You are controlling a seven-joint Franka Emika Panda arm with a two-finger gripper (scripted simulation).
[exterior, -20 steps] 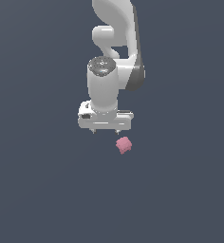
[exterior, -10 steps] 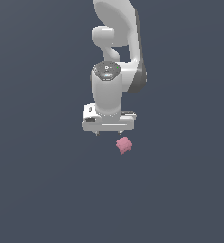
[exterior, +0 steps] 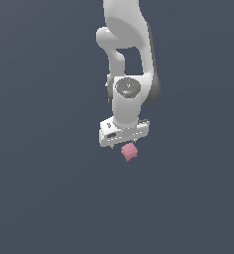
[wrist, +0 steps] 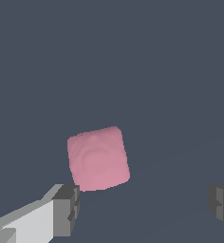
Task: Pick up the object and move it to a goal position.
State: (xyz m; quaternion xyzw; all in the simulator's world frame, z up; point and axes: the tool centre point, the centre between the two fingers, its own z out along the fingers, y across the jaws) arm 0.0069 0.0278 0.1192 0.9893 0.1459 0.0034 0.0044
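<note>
The object, a small pink lumpy block (exterior: 129, 152), lies on the dark grey floor. My white gripper (exterior: 125, 143) hangs just above it, its hand just short of the block's upper edge in the exterior view. In the wrist view the block (wrist: 98, 158) lies just ahead of the line between my two dark fingertips (wrist: 66, 209), nearer to that one than to the other. The gripper (wrist: 144, 206) is open wide and holds nothing. The fingers do not touch the block.
Only the flat dark grey floor (exterior: 49, 198) shows around the arm and block. No other objects, containers or edges are in view.
The gripper has moved down and toward the exterior view's right, ending up right over the pink block. The block has not moved.
</note>
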